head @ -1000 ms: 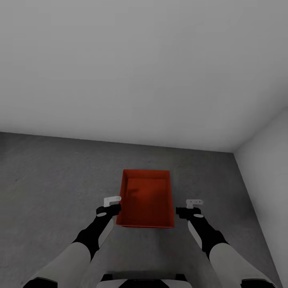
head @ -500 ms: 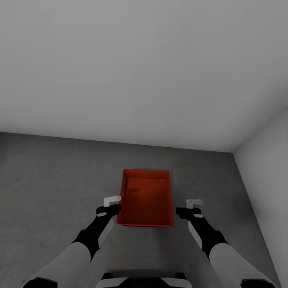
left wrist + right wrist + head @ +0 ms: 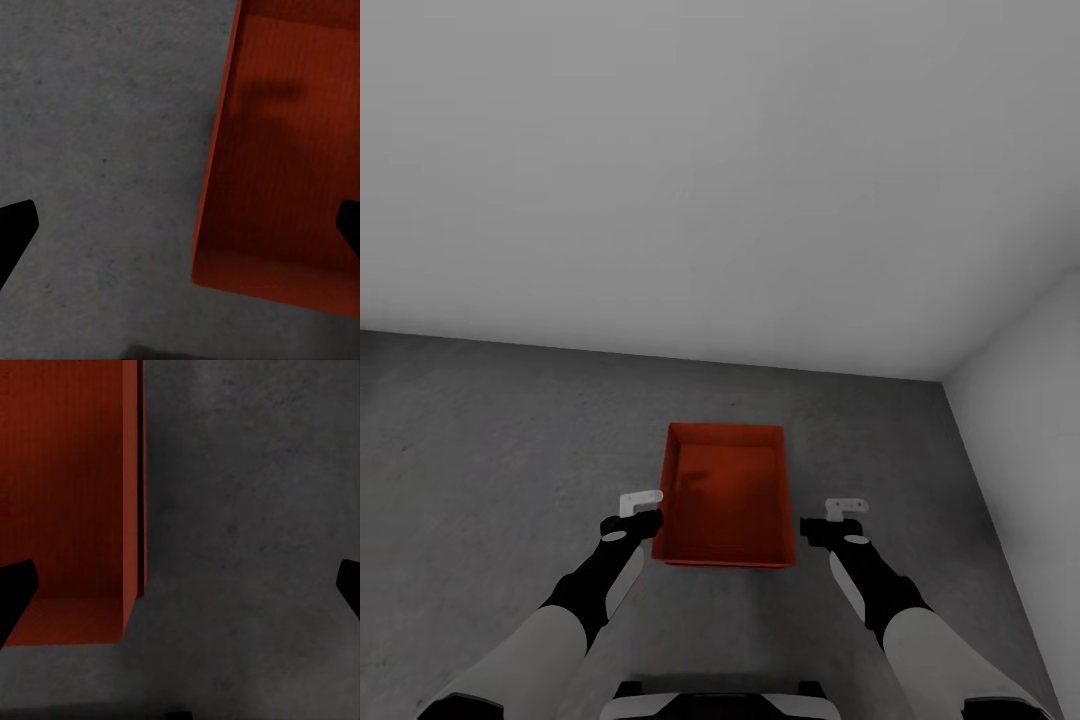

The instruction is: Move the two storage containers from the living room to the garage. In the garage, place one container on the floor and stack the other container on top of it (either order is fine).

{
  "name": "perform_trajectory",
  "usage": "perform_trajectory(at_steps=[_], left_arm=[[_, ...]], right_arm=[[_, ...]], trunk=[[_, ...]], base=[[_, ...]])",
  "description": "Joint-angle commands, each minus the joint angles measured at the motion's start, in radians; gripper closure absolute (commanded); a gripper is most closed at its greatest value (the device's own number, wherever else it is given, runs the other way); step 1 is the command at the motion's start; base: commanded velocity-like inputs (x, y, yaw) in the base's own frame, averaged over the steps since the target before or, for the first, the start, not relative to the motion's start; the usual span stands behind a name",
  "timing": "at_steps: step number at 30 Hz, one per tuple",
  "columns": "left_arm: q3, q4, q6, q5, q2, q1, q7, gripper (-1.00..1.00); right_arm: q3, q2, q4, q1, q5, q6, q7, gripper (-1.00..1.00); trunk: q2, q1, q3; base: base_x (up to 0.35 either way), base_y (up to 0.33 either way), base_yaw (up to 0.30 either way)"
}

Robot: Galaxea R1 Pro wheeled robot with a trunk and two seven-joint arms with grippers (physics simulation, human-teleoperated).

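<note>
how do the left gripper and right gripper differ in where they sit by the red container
The left gripper sits at the storage container's left wall, nearly touching it in the head view; the right gripper sits at its right wall. The left gripper's fingers straddle the container's wall; the right gripper's do too. Both are open and hold nothing.

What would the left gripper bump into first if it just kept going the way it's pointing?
Probably the container's side wall, which sits between the open jaws of the left gripper as it points down; otherwise the concrete floor. Depth is unclear.
</note>
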Motion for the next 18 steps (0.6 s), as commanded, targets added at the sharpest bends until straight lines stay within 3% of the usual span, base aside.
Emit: perform_trajectory(at_steps=[1,18], left_arm=[[-0.008,-0.002,0.005,0.01,0.001,0.0,0.009,-1.0],[-0.01,-0.002,0.012,0.01,0.001,0.0,0.01,-1.0]], right_arm=[[0.001,0.0,-0.002,0.0,0.001,0.006,-0.004,-1.0],[0.001,0.0,-0.002,0.0,0.001,0.006,-0.004,-1.0]], trunk=[[-0.002,0.001,-0.001],[-0.002,0.001,-0.001]], base=[[0.0,0.0,0.0],[0.005,0.0,0.0]])
